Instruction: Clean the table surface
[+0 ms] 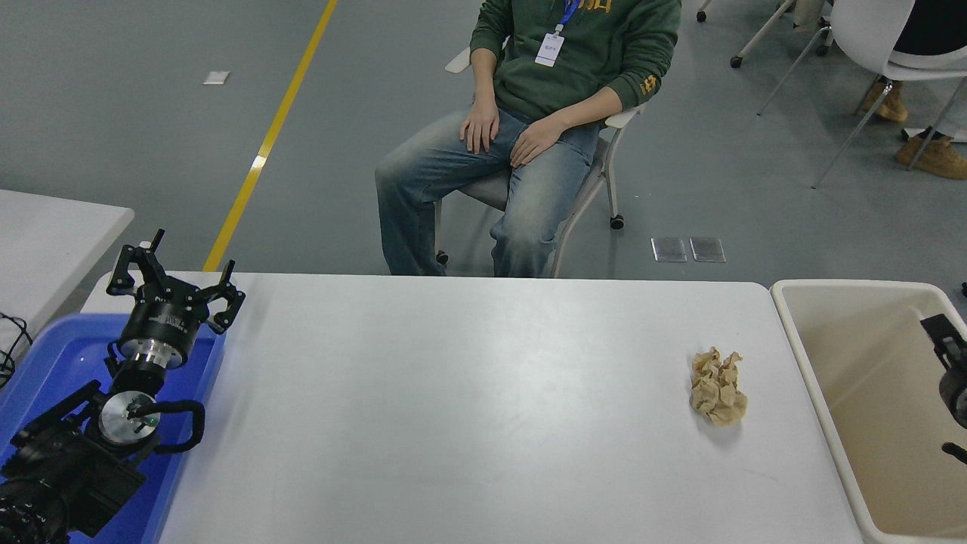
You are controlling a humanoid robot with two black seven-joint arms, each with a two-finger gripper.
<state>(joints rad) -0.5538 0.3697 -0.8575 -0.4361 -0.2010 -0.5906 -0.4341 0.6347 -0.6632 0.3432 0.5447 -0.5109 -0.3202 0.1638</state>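
Note:
The table surface (pixel 468 408) is a wide white tabletop. A crumpled tan paper ball (pixel 718 387) lies on its right part, near the right edge. My right gripper (pixel 946 347) shows only in part at the picture's right edge, over the beige bin (pixel 808 355), well apart from the paper ball. My left gripper (pixel 175 272) is open and empty, parked at the lower left over the blue tray (pixel 45 355).
The beige bin stands against the table's right end. The blue tray sits on the table's left end. A person sits on a chair (pixel 612 151) just beyond the far edge, hands on thighs. A smaller white table (pixel 45 234) is at the far left.

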